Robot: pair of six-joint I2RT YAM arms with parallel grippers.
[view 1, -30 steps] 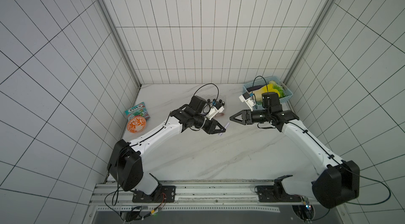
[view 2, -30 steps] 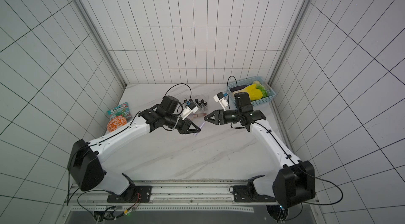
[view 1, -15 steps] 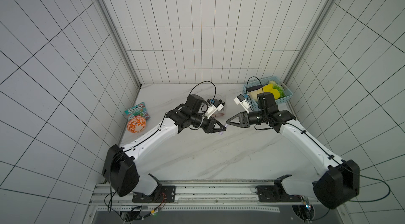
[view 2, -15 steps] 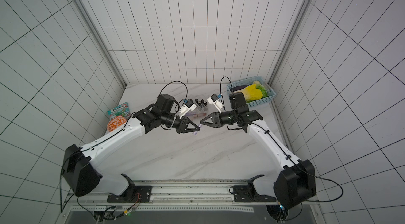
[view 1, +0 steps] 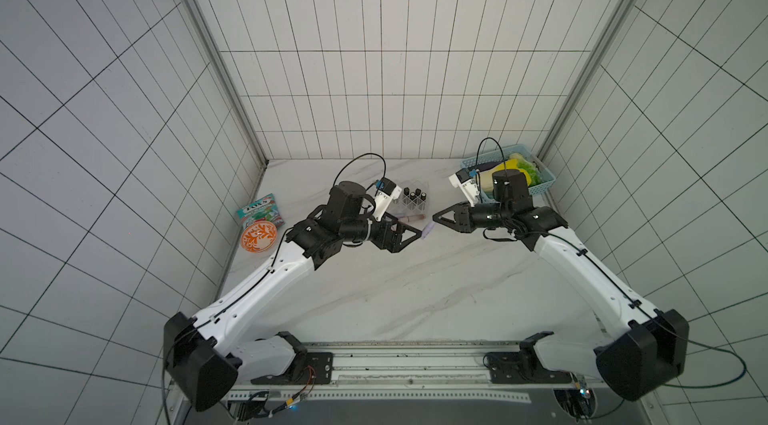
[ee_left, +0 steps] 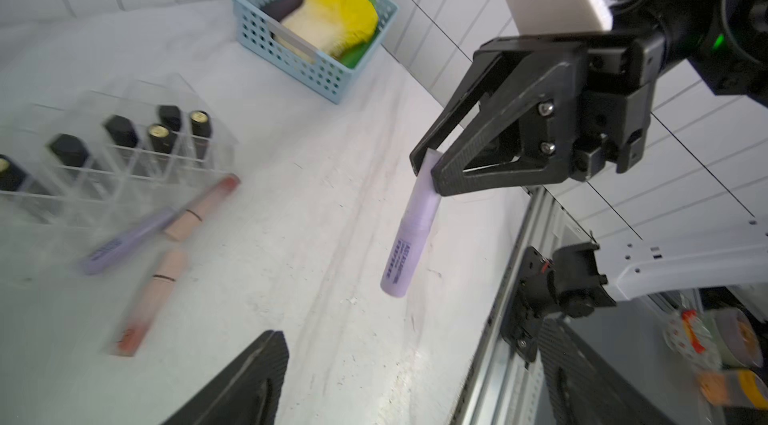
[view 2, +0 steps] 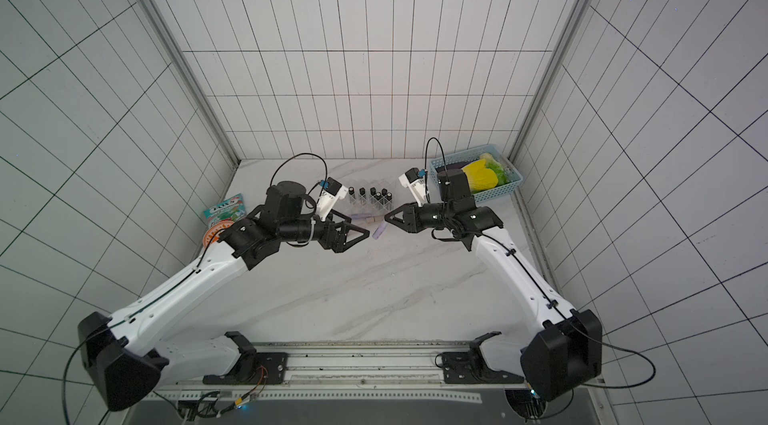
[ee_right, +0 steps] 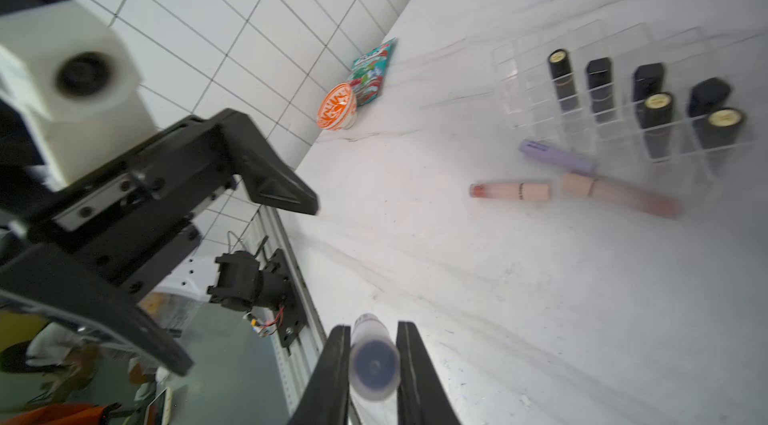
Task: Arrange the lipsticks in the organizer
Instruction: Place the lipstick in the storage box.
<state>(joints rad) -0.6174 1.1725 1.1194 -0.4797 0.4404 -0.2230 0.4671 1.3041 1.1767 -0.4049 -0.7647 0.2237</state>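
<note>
**Lipstick Handover: Lilac Tube Passing to the Right Gripper**

**Status change.** A second ago the left gripper (view 1: 406,241) was clamping the lilac lipstick (ee_left: 409,231) while the right gripper (ee_left: 424,169) was approaching with its jaws apart. The hold is now reversing. The right gripper is pinching the tube's upper end with its jaws narrow on it. The left gripper is standing wide, with nothing between its fingers (ee_right: 282,190). In the left wrist view the tube is hanging tilted, clear of the left fingers and above the table (view 1: 415,298).

**Meaning for the task.** The transfer is judged to be completing. The tube is now sitting in a top-end grip, which is probably suiting a downward feed into a compartment. Insertion is not yet beginning.

**Arm pose.** Both arms are reaching inward over the middle of the table. The grippers are pointing tip to tip, just in front of the organizer (ee_right: 582,82).

**Location of parts.** The organizer is standing near the back edge of the table, about midway along it. Six black lipsticks (ee_right: 656,123) are standing upright in its compartments. Three loose lipsticks (ee_right: 511,191), one lilac and two pink, are lying flat on the table just in front of it, awaiting placement.
</note>
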